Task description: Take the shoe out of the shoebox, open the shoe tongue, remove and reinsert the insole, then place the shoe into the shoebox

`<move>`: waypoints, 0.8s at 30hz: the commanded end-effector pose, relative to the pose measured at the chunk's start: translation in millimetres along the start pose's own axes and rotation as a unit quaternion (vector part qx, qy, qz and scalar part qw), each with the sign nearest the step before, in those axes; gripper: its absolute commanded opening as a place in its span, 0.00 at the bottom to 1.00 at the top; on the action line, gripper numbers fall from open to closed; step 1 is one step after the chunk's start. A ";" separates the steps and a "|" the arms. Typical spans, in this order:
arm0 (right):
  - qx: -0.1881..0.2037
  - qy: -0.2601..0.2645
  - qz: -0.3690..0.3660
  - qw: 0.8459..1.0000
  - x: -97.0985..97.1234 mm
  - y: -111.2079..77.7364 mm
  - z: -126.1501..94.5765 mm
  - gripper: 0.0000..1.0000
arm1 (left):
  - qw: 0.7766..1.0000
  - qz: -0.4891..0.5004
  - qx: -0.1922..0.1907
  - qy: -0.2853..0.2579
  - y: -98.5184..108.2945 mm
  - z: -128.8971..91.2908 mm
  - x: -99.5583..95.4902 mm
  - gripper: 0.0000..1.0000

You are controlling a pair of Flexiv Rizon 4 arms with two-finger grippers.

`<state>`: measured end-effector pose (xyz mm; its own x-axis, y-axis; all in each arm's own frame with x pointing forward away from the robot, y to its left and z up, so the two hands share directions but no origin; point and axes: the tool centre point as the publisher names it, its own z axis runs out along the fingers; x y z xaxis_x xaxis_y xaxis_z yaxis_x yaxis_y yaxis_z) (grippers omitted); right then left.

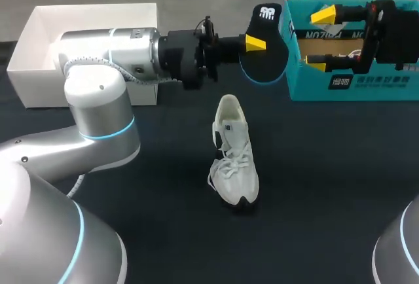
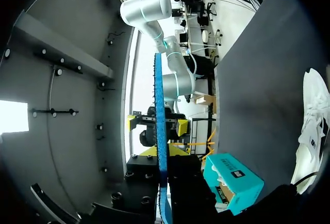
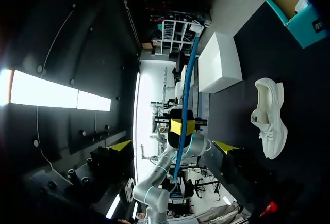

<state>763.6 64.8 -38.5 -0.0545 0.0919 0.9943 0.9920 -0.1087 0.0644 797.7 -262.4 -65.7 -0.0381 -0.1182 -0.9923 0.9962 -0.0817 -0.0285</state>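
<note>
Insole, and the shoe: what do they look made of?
The insole looks like thin foam: matte black face, blue layer along its edge. The shoe looks like matte white textile or mesh with woven laces and a dark, rubber-looking patch at the toe; weave too small to confirm.

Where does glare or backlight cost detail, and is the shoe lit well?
Head view: even light, and the white shoe reads clearly on the dark table. Left wrist view: a blown-out bright strip sits behind the edge-on insole. Right wrist view: glaring bright patches and a backlit insole, but the shoe shows clearly.
</note>
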 end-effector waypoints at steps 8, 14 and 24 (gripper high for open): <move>0.035 -0.033 -0.003 0.999 -15.6 4.7 -6.5 1.00 | 1.000 0.004 -0.001 0.013 -2.2 -6.2 1.4 0.00; 0.043 -0.041 0.001 0.998 -21.3 10.4 -11.2 1.00 | 1.000 0.003 -0.003 0.017 -3.0 -8.4 0.9 0.00; 0.048 -0.029 0.007 0.998 -24.6 11.9 -14.7 1.00 | 1.000 0.007 -0.002 0.031 -5.8 -10.8 -2.7 0.00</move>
<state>773.7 45.7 -60.7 -0.0369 0.1468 0.9885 0.9990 -0.0180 0.0399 793.8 -252.8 -65.6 -0.0132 -0.0712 -0.9974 0.9965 -0.0837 -0.0072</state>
